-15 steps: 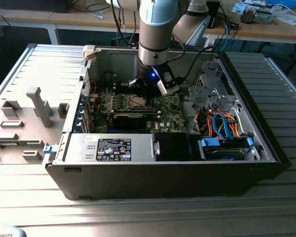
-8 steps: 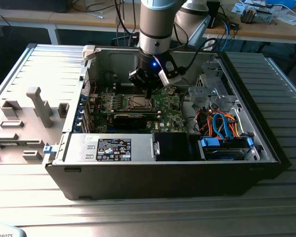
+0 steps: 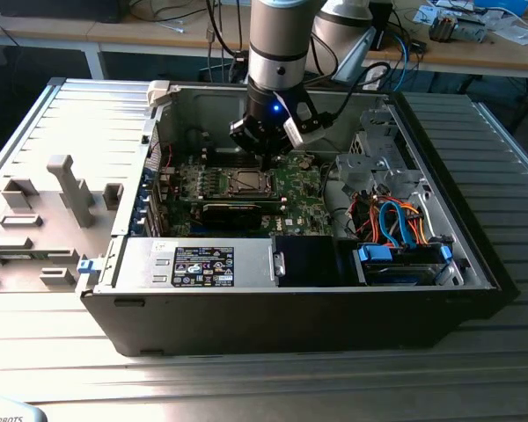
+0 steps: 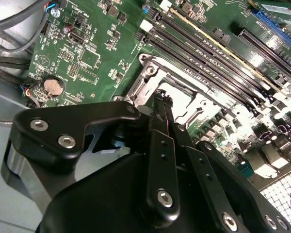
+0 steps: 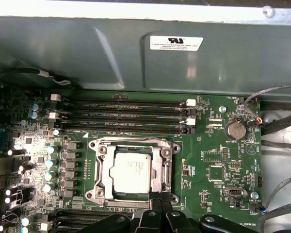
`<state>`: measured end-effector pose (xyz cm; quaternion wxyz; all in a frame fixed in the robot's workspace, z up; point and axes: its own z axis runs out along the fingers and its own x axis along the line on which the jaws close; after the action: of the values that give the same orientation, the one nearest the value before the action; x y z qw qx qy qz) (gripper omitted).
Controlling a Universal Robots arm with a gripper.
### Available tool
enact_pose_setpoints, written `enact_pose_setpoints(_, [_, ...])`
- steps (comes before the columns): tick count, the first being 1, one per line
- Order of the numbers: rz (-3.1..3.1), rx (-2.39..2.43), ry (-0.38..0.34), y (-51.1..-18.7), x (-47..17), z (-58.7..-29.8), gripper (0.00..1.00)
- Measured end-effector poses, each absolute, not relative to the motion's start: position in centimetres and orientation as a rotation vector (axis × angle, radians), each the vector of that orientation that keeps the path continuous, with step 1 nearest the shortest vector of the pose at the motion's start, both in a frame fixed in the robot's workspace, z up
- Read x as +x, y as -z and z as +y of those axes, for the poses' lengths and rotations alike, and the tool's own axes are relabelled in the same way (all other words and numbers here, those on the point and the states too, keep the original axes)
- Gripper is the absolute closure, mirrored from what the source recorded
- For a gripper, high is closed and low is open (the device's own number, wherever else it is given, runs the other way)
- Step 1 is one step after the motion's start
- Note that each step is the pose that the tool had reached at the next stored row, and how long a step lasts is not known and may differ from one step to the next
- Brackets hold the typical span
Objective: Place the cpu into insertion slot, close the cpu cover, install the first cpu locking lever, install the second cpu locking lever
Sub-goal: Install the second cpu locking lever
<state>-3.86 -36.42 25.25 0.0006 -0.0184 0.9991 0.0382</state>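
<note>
You have the cpu [image 5: 131,173] seated in the slot [image 5: 100,171], cover [image 5: 134,142] down around it. The gripper [image 5: 158,208] sits at the socket edge, fingers [image 4: 161,114] pressed together on nothing. Risk, as I judge it: a sideways slip there gouges the board [image 5: 213,160] or bends the frame.

An open computer case [image 3: 475,290] lies on its side on a ribbed metal table [image 3: 246,387]. The robot arm [image 3: 282,44] reaches down into it, and its gripper [image 3: 266,156] hangs just above the green motherboard [image 3: 304,189], close to the insertion slot [image 3: 248,183], where the cpu [image 3: 247,183] shows as a pale square inside the metal frame. Orange and blue cables [image 3: 396,220] bunch at the exterior view's right. A grey fixture block [image 3: 66,189] stands on the table at the exterior view's left.
</note>
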Motion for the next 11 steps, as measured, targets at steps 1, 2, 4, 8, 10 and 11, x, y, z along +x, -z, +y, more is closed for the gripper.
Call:
enact_pose_setpoints(1, [3.138,-0.058,-0.12,-25.26,-3.86,-36.42,0.89])
enact_pose_setpoints(2, [3.138,-0.058,-0.12,-25.26,-3.86,-36.42,0.89])
enact_pose_setpoints(4, [3.138,-0.058,-0.12,-25.3,-3.86,-36.42,0.89])
enact_pose_setpoints(8, [3.138,-0.058,-0.12,-25.34,-3.86,-36.42,0.89])
enact_pose_setpoints(10, [3.138,-0.058,-0.122,-25.35,-3.86,-36.5,0.89])
enact_pose_setpoints(11, [3.137,-0.058,-0.126,-25.34,-3.85,-36.54,0.89])
